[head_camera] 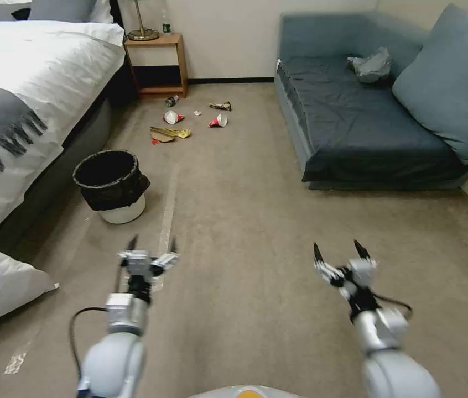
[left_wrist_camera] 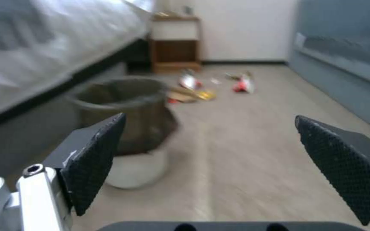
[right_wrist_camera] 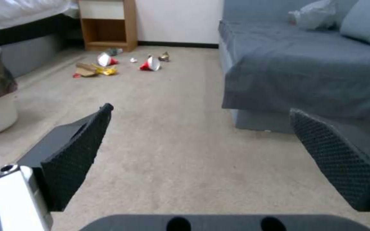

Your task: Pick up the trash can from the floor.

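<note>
Trash can [head_camera: 111, 187] stands untouched on the floor [head_camera: 245, 221] beside the bed [head_camera: 35, 83], at eleven o'clock from the left hand [head_camera: 152, 244], well apart; nothing is lifted. From the left wrist, spread fingers [left_wrist_camera: 93, 163] aim toward it. Right hand [right_wrist_camera: 202, 157] hovers spread too, at three o'clock.

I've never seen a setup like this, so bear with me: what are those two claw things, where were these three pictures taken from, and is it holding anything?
They are a wheeled robot's two arms. One picture looks down from its head; the other two come from a camera on each wrist. The left gripper and right gripper hover above the floor with fingers open, holding nothing. The trash can, white with a dark bag, stands by the bed, ahead of the left gripper. Scattered litter lies farther off, near a blue sofa.
</note>
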Motion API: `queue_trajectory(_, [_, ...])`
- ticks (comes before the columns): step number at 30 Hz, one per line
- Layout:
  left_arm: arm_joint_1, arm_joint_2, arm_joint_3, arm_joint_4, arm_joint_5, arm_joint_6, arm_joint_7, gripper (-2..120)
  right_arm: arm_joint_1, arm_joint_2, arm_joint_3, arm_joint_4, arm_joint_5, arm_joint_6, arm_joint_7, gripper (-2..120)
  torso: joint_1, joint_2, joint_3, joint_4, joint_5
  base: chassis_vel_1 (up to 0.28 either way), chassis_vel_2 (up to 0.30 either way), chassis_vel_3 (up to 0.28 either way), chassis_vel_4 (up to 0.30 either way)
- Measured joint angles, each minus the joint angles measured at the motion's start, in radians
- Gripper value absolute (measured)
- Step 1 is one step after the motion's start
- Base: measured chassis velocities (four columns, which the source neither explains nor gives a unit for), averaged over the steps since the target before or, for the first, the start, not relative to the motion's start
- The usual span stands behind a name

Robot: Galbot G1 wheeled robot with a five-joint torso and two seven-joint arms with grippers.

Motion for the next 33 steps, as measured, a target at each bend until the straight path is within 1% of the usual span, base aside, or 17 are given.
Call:
queue_trajectory(1, [-0.004, 0.010, -0.031, 0.005, -0.030, -0.009, 0.002, 97, 0.000, 0.000, 0.000, 0.000, 0.005, 0.000, -0.002, 100, 0.000, 0.000, 0.000, 0.0006, 0.0010, 0.000, 0.000, 0.000, 0.000])
queue_trajectory(3, [-0.004, 0.013, -0.038, 0.008, -0.051, -0.015, 0.010, 97, 0.000, 0.000, -0.002, 0.000, 0.007, 0.000, -0.002, 100, 0.000, 0.000, 0.000, 0.0005, 0.0009, 0.000, 0.000, 0.000, 0.000])
queue_trajectory(5, [0.002, 0.015, -0.038, 0.016, -0.087, -0.027, 0.034, 97, 0.004, 0.002, -0.005, 0.000, 0.014, 0.003, -0.001, 100, 0.000, 0.000, 0.000, 0.0002, -0.0004, 0.000, 0.000, 0.000, 0.000])
queue_trajectory(6, [0.002, 0.015, -0.038, 0.016, -0.087, -0.027, 0.034, 97, 0.004, 0.002, -0.005, 0.000, 0.014, 0.003, -0.001, 100, 0.000, 0.000, 0.000, 0.0002, -0.0004, 0.000, 0.000, 0.000, 0.000])
queue_trajectory(7, [0.006, 0.016, -0.038, 0.017, -0.094, -0.037, 0.045, 97, 0.007, 0.003, -0.007, -0.001, 0.020, 0.007, 0.002, 100, 0.000, 0.000, 0.000, -0.0003, 0.0006, 0.000, 0.000, 0.000, 0.000])
queue_trajectory(10, [0.010, 0.015, -0.034, 0.026, -0.096, -0.051, 0.056, 97, 0.016, 0.003, -0.004, -0.005, 0.026, 0.014, 0.007, 100, 0.000, 0.000, 0.000, -0.0001, 0.0000, 0.000, 0.000, 0.000, 0.000])
queue_trajectory(11, [0.010, 0.015, -0.033, 0.031, -0.096, -0.057, 0.060, 97, 0.019, 0.002, -0.002, -0.006, 0.028, 0.014, 0.008, 100, 0.000, 0.000, 0.000, -0.0001, 0.0005, 0.000, 0.000, 0.000, 0.000])
queue_trajectory(15, [0.008, 0.014, -0.030, 0.041, -0.092, -0.066, 0.065, 97, 0.021, 0.002, 0.001, -0.006, 0.029, 0.014, 0.008, 100, 0.000, 0.000, 0.000, -0.0001, 0.0002, 0.000, 0.000, 0.000, 0.000])
queue_trajectory(17, [0.005, 0.011, -0.029, 0.046, -0.088, -0.072, 0.071, 93, 0.022, 0.005, 0.000, -0.006, 0.028, 0.015, 0.007, 100, 0.000, 0.000, 0.000, -0.0001, 0.0003, 0.000, 0.000, 0.000, 0.000])
queue_trajectory(23, [0.004, 0.011, -0.026, 0.051, -0.089, -0.086, 0.083, 93, 0.026, 0.014, -0.008, -0.008, 0.022, 0.015, 0.006, 100, 0.000, 0.000, 0.000, -0.0001, 0.0003, 0.000, 0.000, 0.000, 0.000])
queue_trajectory(33, [0.001, 0.011, -0.027, 0.060, -0.094, -0.098, 0.085, 93, 0.027, 0.019, -0.014, -0.008, 0.015, 0.014, 0.005, 100, 0.000, 0.000, 0.000, -0.0002, 0.0003, 0.000, 0.000, 0.000, 0.000])
